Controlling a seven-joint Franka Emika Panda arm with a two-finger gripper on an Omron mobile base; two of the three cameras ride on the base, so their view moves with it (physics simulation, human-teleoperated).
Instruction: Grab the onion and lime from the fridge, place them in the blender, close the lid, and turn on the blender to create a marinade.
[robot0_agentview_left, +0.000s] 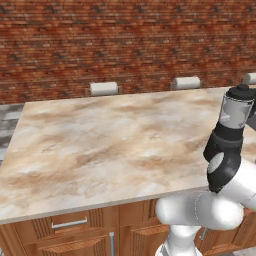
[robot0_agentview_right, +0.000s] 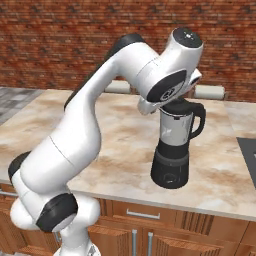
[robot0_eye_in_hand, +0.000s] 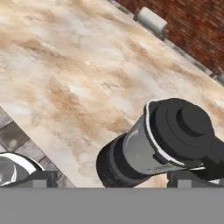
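Observation:
The blender (robot0_agentview_right: 172, 150) stands on the marble counter (robot0_agentview_right: 120, 135), its black base under a clear jar (robot0_agentview_left: 234, 113). The black lid (robot0_eye_in_hand: 183, 124) with its raised knob sits on top of the jar. My gripper (robot0_eye_in_hand: 116, 179) hovers just above and to one side of the blender, open, its two dark fingertips (robot0_eye_in_hand: 39, 177) spread wide with nothing between them. In the left base view my dark arm joint hides the blender's base. I cannot tell what is inside the jar. The onion, the lime and the fridge are out of view.
White stool backs (robot0_agentview_left: 104, 88) (robot0_agentview_left: 186, 82) (robot0_agentview_right: 209, 92) line the counter's far edge, before a brick wall (robot0_agentview_left: 125, 40). Wooden drawers (robot0_agentview_left: 70, 225) sit under the near edge. A dark cooktop (robot0_agentview_right: 250, 155) lies at the right. Bare marble (robot0_agentview_left: 100, 140) stretches left of the blender.

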